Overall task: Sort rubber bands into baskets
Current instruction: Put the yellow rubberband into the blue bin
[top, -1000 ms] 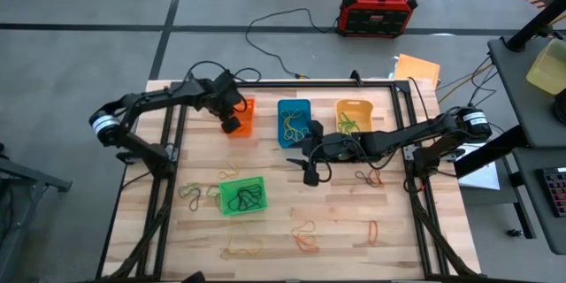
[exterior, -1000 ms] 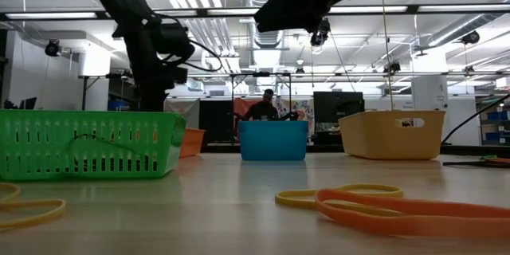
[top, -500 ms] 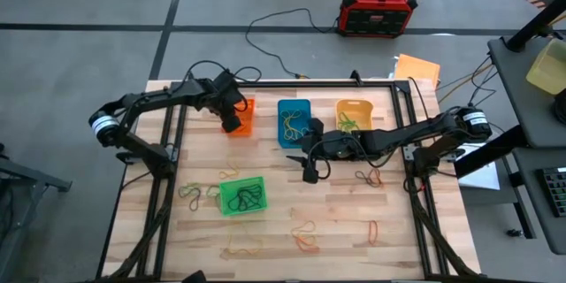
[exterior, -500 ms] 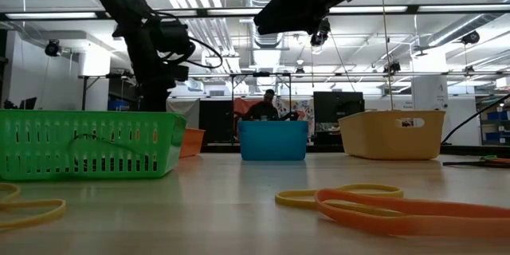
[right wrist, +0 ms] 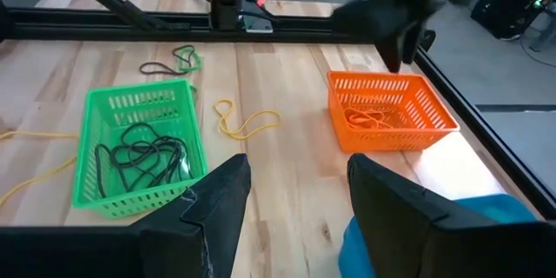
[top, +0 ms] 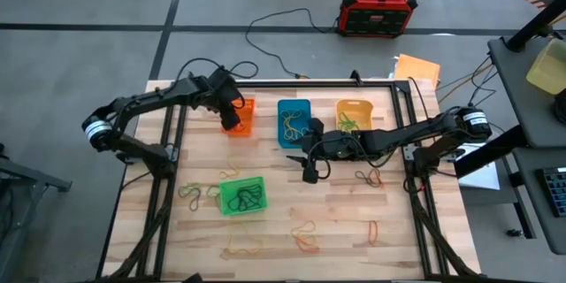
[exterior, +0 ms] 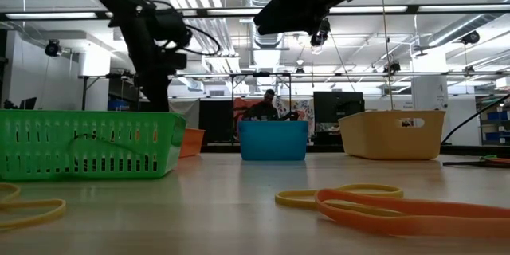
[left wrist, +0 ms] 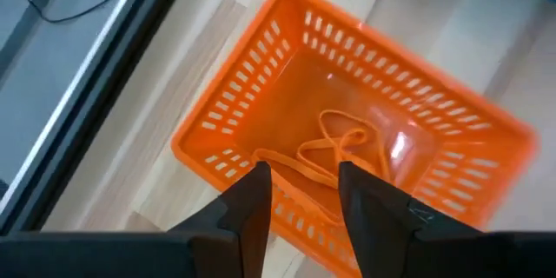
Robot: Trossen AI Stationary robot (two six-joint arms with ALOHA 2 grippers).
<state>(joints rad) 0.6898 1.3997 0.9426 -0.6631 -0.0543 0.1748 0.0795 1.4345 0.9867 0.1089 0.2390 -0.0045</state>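
Note:
My left gripper [left wrist: 300, 195] hangs open over the orange basket [left wrist: 261, 104], fingers pointing down and nothing between them. Orange rubber bands [left wrist: 339, 152] lie on the basket's bottom. In the high view the same gripper [top: 229, 120] is above that basket [top: 246, 115] at the far left. My right gripper [top: 309, 173] stands open and empty above mid-table, near the blue basket [top: 294, 122]. The yellow-orange basket [top: 352, 115] holds bands, and the green basket [top: 241, 195] holds dark ones. Loose rubber bands [top: 305, 234] lie flat on the wood.
More loose bands lie beside the green basket [top: 189, 193], right of centre [top: 367, 177] and near the front edge [top: 372, 228]. Black frame rails [top: 168, 141] run along both table sides. A red-and-black box [top: 378, 9] and cables sit on the floor beyond.
My left gripper has risen a little, straight up from the orange basket, still pointing down at it. My right arm has kept still.

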